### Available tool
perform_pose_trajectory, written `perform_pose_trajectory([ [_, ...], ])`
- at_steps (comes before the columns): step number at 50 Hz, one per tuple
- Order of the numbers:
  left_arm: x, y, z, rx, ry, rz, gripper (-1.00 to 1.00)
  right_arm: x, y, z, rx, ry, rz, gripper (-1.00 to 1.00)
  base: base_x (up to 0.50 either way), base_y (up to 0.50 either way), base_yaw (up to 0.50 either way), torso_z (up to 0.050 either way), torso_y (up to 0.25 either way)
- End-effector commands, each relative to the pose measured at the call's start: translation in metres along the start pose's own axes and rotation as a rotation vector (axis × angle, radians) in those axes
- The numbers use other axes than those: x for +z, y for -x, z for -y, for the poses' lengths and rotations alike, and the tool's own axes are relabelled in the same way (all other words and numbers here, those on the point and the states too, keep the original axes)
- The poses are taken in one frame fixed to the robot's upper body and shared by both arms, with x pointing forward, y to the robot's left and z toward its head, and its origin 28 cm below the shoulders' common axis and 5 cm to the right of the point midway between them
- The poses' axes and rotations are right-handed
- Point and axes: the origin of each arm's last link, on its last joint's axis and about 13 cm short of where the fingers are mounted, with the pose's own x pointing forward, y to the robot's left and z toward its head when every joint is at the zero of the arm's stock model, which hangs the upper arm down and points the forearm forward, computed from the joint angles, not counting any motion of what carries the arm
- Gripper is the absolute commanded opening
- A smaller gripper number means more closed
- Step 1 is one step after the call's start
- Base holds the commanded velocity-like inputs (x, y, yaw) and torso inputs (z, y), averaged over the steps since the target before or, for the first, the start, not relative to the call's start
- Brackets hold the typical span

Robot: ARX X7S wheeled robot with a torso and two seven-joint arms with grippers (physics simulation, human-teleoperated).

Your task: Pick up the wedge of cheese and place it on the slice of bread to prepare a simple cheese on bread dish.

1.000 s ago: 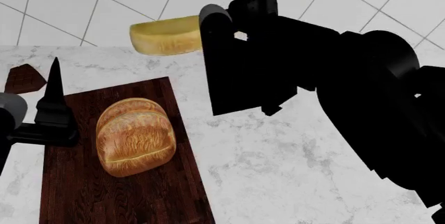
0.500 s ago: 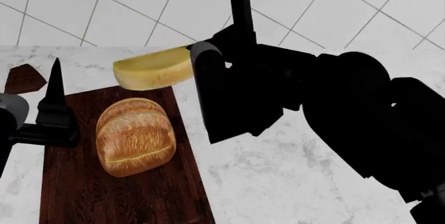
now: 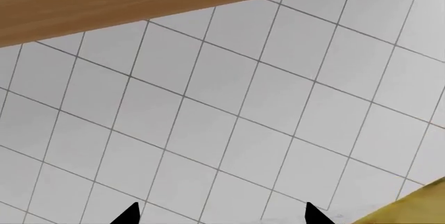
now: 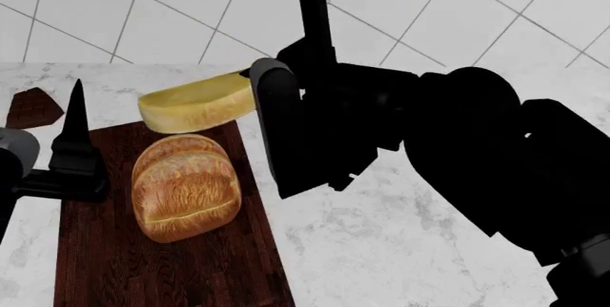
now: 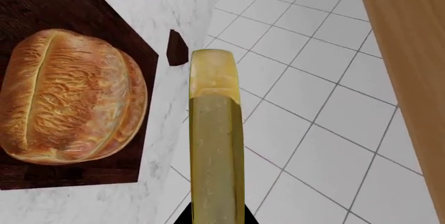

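The wedge of cheese (image 4: 197,111) is clamped at one end by the right gripper (image 5: 217,216), held aloft just beyond the far end of the slice of bread (image 4: 185,186). It should be brought nearer, centred over the loaf on the wooden board (image 4: 114,264), lowered flat, then released. The fingertips are mostly hidden by the arm's bulk. The left gripper (image 3: 221,214) is parked aside, spread and empty.
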Motion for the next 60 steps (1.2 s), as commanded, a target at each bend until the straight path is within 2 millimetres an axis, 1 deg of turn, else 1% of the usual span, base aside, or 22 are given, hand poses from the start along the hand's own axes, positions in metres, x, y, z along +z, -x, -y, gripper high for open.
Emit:
perform_pose_trajectory([
  [1, 0.0, 0.0, 0.0, 0.001, 0.002, 0.001, 1.0, 0.001, -0.005, 0.002, -0.019, 0.017, 0.031, -1.0, 0.0, 0.0, 0.0, 0.0, 0.0],
  [6, 0.001, 0.0, 0.0, 0.0, 0.0, 0.001, 1.0, 0.0, -0.012, 0.003, -0.035, 0.028, 0.065, -1.0, 0.0, 0.0, 0.0, 0.0, 0.0],
  [11, 0.0, 0.0, 0.0, 0.0, 0.001, 0.001, 1.0, 0.0, -0.02, -0.001, -0.038, 0.022, 0.1, -1.0, 0.0, 0.0, 0.0, 0.0, 0.0],
  [17, 0.0, 0.0, 0.0, -0.001, 0.0, 0.002, 1.0, -0.001, -0.021, -0.006, -0.035, 0.009, 0.105, -1.0, 0.0, 0.0, 0.0, 0.0, 0.0],
  [20, 0.001, 0.0, 0.0, -0.001, -0.001, 0.002, 1.0, -0.001, -0.023, -0.012, -0.032, -0.007, 0.112, -1.0, 0.0, 0.0, 0.0, 0.0, 0.0],
  [24, 0.0, 0.0, 0.0, -0.001, -0.002, 0.001, 1.0, 0.0, -0.023, -0.014, -0.033, -0.017, 0.12, -1.0, 0.0, 0.0, 0.0, 0.0, 0.0],
  [27, -0.001, 0.0, 0.0, -0.003, -0.004, 0.001, 1.0, -0.001, -0.026, -0.014, -0.034, -0.014, 0.126, -1.0, 0.0, 0.0, 0.0, 0.0, 0.0],
  [33, 0.0, 0.0, 0.001, -0.003, -0.003, 0.0, 1.0, -0.002, -0.031, -0.024, -0.043, -0.03, 0.14, -1.0, 0.0, 0.0, 0.0, 0.0, 0.0],
  [38, 0.0, 0.0, 0.0, -0.003, -0.003, 0.001, 1.0, -0.006, -0.032, -0.027, -0.055, -0.04, 0.128, -1.0, 0.0, 0.0, 0.0, 0.0, 0.0],
  [46, 0.0, 0.0, 0.0, -0.003, -0.005, 0.004, 1.0, -0.01, -0.038, -0.025, -0.064, -0.041, 0.137, -1.0, 0.0, 0.0, 0.0, 0.0, 0.0],
  [56, 0.0, 0.0, 0.0, -0.004, -0.006, 0.005, 1.0, -0.009, -0.042, -0.037, -0.045, -0.074, 0.149, -1.0, 0.0, 0.0, 0.0, 0.0, 0.0],
  [57, 0.0, 0.0, 0.0, -0.005, -0.003, 0.003, 1.0, -0.007, -0.044, -0.042, -0.033, -0.092, 0.16, -1.0, 0.0, 0.0, 0.0, 0.0, 0.0],
  [60, 0.0, 0.0, 0.0, -0.006, -0.003, 0.003, 1.0, -0.008, -0.043, -0.042, -0.032, -0.093, 0.157, -1.0, 0.0, 0.0, 0.0, 0.0, 0.0],
])
